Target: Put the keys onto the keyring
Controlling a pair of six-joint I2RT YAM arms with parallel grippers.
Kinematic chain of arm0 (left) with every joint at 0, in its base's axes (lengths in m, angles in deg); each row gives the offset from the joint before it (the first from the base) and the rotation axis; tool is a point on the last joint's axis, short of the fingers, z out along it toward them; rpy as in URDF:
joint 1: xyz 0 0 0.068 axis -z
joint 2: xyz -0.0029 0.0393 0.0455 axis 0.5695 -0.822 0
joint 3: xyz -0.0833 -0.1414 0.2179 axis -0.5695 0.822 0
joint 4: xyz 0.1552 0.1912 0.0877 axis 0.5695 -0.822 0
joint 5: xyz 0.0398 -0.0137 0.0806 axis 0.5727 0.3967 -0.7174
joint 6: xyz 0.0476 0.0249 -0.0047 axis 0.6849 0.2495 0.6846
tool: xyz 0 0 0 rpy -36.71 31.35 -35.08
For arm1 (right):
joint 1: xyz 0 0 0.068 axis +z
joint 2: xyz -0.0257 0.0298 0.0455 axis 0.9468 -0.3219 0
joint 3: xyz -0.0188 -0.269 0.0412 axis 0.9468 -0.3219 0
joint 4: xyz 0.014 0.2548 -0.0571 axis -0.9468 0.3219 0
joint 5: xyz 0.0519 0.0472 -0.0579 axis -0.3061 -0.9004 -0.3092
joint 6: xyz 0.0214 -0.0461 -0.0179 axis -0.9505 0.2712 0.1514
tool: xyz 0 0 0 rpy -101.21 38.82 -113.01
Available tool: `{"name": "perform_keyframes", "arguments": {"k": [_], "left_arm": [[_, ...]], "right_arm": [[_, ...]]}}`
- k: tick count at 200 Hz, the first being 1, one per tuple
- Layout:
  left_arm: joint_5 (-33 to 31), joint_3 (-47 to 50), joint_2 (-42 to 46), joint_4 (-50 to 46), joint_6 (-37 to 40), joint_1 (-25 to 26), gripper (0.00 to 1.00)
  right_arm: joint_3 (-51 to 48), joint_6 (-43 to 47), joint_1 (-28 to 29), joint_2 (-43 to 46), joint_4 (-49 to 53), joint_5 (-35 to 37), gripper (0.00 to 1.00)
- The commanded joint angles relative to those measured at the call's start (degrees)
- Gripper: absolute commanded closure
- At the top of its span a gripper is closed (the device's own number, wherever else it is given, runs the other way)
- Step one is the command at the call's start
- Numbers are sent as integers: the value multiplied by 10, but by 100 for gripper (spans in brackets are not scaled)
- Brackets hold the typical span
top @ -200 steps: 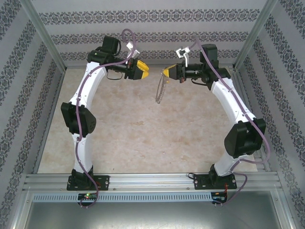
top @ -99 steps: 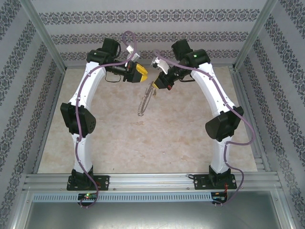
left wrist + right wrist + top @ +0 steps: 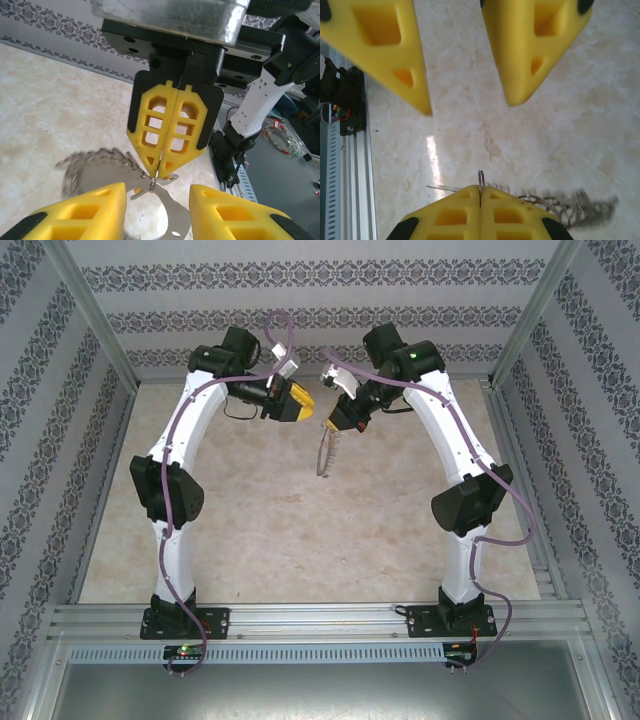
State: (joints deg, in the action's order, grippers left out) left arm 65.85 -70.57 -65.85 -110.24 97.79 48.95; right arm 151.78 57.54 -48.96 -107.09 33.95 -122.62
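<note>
The keyring [image 3: 322, 455], a thin silvery hoop fringed with small metal pieces, hangs above the table's far middle. My right gripper [image 3: 334, 426] is shut on its top edge. In the right wrist view the keyring's wire [image 3: 480, 176] pokes out of the shut right gripper [image 3: 480, 192]. My left gripper [image 3: 300, 405] faces it from the left, open and empty. In the left wrist view the right gripper [image 3: 157, 172] pinches the keyring [image 3: 176, 214] just beyond the open left gripper [image 3: 157, 186]. A tiny orange-tinged key [image 3: 137, 190] lies against the hoop there; whether it is threaded on I cannot tell.
The marble-look table [image 3: 300, 530] lies well below both grippers. Patterned walls [image 3: 320, 320] close in the back and sides. An aluminium rail [image 3: 320, 620] with both arm bases runs along the near edge.
The right arm has swung left with the keyring, bringing it close to the left gripper. The hoop swung as it moved. The left fingers have narrowed slightly.
</note>
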Motion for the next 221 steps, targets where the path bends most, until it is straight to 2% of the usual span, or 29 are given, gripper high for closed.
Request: {"name": "perform_keyframes", "arguments": {"k": [1, 179, 221], "left_arm": [[22, -13, -12, -25, 24, 11, 62], [23, -22, -44, -62, 47, 36, 63], [27, -25, -47, -59, 47, 39, 67]], "right_arm": [[26, 10, 0, 17, 6, -13, 100], [30, 5, 1, 21, -10, -18, 100], [29, 7, 2, 19, -10, -25, 100]]}}
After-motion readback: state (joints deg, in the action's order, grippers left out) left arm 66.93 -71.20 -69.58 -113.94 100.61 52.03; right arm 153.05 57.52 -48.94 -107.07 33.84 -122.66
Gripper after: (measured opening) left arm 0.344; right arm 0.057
